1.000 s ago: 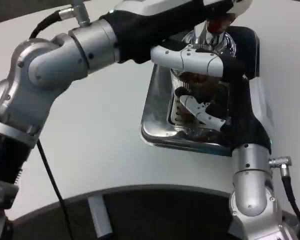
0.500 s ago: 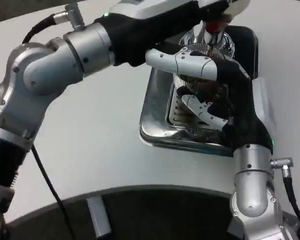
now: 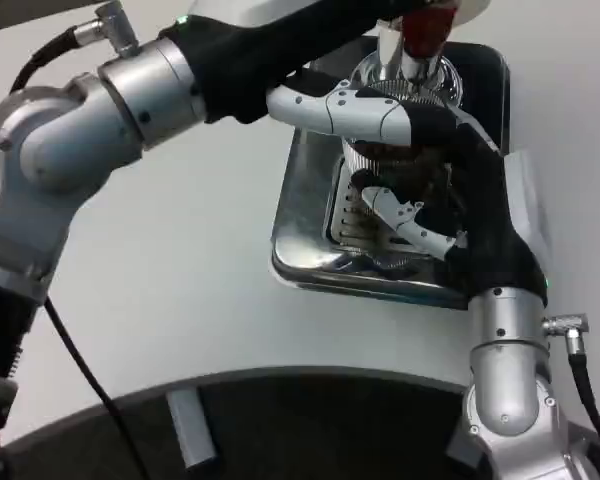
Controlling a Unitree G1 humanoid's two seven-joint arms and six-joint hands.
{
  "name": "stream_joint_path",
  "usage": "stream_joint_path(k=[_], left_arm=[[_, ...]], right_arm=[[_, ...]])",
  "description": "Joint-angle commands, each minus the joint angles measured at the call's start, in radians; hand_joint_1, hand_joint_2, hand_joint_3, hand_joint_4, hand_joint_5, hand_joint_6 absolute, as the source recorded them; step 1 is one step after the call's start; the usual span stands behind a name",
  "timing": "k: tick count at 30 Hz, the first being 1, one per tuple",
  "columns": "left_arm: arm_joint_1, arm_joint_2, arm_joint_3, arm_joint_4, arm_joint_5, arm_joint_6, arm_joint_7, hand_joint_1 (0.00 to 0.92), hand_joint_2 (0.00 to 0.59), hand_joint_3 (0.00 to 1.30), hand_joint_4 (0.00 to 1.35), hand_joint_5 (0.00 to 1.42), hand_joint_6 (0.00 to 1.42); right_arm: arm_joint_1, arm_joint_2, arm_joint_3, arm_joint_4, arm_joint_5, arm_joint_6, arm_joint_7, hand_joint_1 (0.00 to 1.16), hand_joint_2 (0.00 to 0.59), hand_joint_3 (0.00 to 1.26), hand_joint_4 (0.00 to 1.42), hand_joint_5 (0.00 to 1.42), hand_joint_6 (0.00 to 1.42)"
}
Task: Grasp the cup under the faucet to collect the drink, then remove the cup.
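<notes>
Right hand [image 3: 420, 215] wrapping fingers around cup [image 3: 395, 190] above tray [image 3: 300, 250]; left hand's grasp unclear. Best held upright, steady under faucet [image 3: 405, 70].

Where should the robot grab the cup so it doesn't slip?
Around its ribbed side wall, coming from the right. The cup is held upright above the shiny tray under the faucet, so its top is blocked. The right hand already wraps it there, fingers in front.
</notes>
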State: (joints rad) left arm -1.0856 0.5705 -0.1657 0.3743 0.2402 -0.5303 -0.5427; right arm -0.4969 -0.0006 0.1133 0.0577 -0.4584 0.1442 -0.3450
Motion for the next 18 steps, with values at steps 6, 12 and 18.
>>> stream_joint_path(k=[6, 12, 18], left_arm=[[0.041, -0.002, 0.032, -0.008, -0.020, -0.028, 0.022, 0.000, 0.061, 0.00, 0.00, 0.03, 0.19], [0.044, -0.015, 0.053, -0.027, -0.043, -0.046, 0.041, 0.000, 0.066, 0.01, 0.00, 0.07, 0.23], [0.053, -0.016, 0.068, -0.056, -0.058, -0.048, 0.047, 0.000, 0.067, 0.02, 0.00, 0.08, 0.25]], right_arm=[[0.036, -0.007, -0.015, -0.011, 0.017, 0.006, 0.003, 0.76, 0.262, 0.45, 0.37, 0.33, 0.23], [0.038, -0.011, -0.020, -0.019, 0.020, 0.004, 0.003, 0.75, 0.261, 0.45, 0.37, 0.33, 0.23], [0.046, -0.012, -0.022, -0.032, 0.020, 0.005, 0.006, 0.75, 0.261, 0.45, 0.38, 0.34, 0.24]])
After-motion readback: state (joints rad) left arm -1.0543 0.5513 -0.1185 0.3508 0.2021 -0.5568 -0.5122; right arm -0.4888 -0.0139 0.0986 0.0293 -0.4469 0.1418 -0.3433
